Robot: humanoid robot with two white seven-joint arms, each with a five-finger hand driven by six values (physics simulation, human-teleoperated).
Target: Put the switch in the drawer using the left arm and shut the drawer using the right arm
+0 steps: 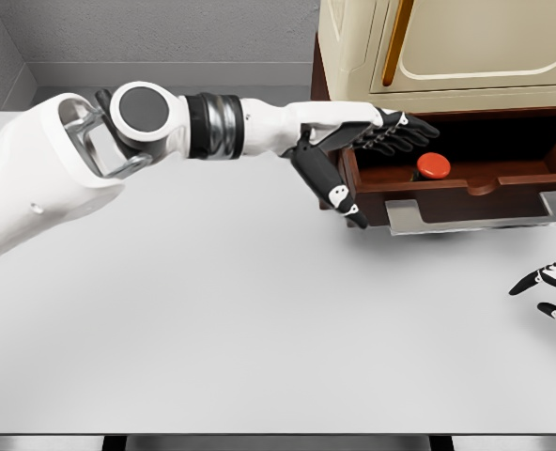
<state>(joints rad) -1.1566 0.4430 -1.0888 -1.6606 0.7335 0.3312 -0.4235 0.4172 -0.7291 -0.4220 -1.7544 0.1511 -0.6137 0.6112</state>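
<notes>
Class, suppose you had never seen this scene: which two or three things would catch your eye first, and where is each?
The long white left arm sweeps across the upper picture, its left hand open at the mouth of the open dark wooden drawer at upper right. Inside the drawer sits the switch with its bright red button, the only vivid colour. At the right edge, only the fingers of the right hand show, spread above the pale table.

Left hand [372, 141] open at open drawer [466, 183]; red switch [434, 166] inside; right hand [550, 291] on table [259, 319].
</notes>
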